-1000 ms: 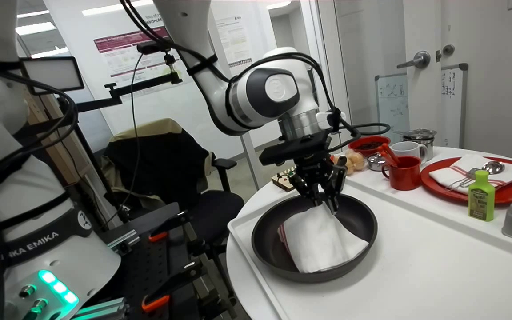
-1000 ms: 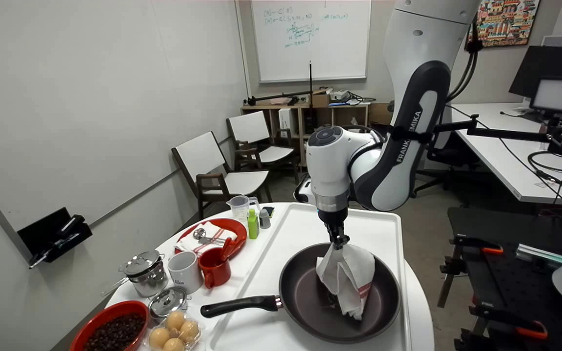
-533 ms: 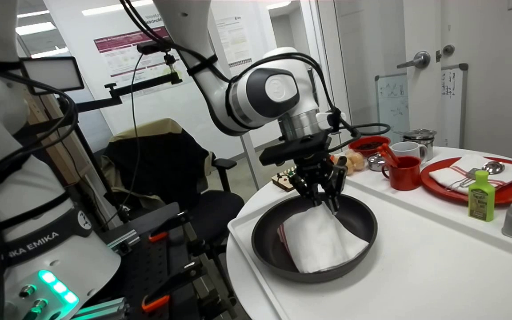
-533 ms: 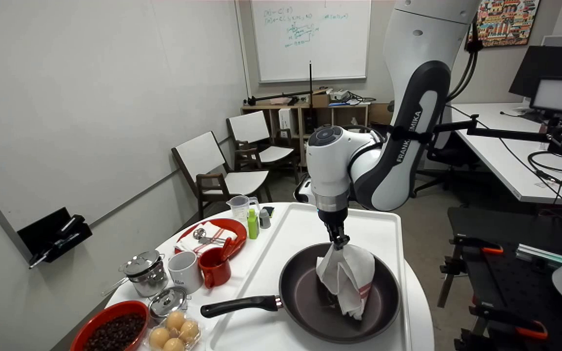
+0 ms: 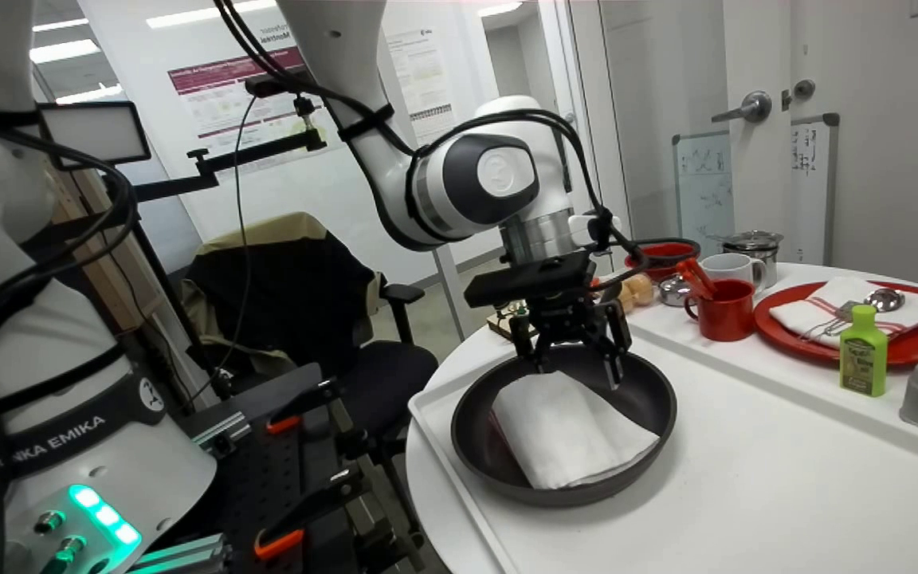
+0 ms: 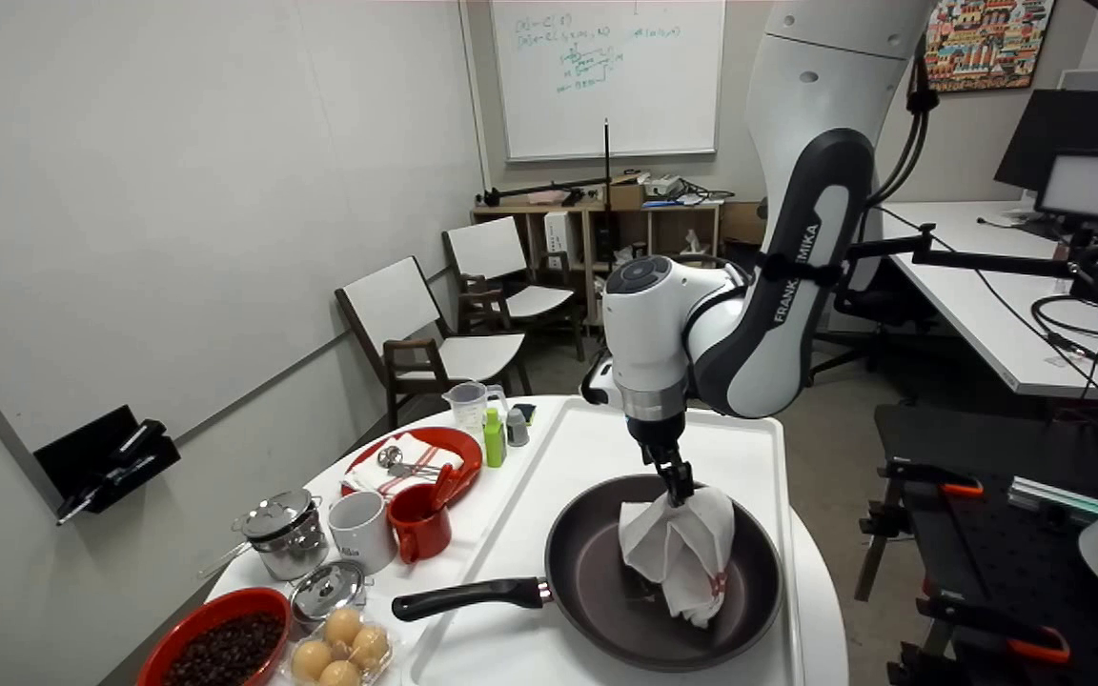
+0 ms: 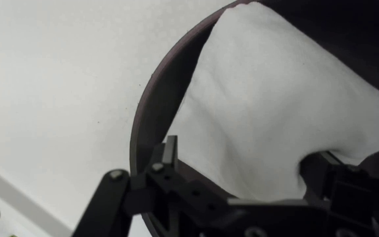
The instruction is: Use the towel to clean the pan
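The white towel (image 5: 570, 438) lies bunched and folded inside the black pan (image 5: 646, 391), a red stripe showing on it in both exterior views. Just above its raised top, my gripper (image 5: 578, 376) points down with its fingers spread wide. In the wrist view the gripper (image 7: 246, 154) stands open over the towel (image 7: 258, 82); one finger is by the pan's near wall, while the other presses against or sits right beside the cloth. Nothing is pinched between them. The pan's long handle (image 6: 473, 598) sticks out over the tray in an exterior view.
A white tray (image 6: 568, 443) lies under the pan. Along its side stand a red mug (image 5: 726, 311), a white mug (image 6: 361, 534), a red plate (image 5: 778, 315) with another cloth and utensils, a green bottle (image 5: 863, 355), several eggs (image 6: 341, 648) and a red bowl (image 6: 177, 638).
My gripper has opened from its grip on the towel's top and let go. It has come down slightly, and the towel's peak has slumped a little lower in the pan.
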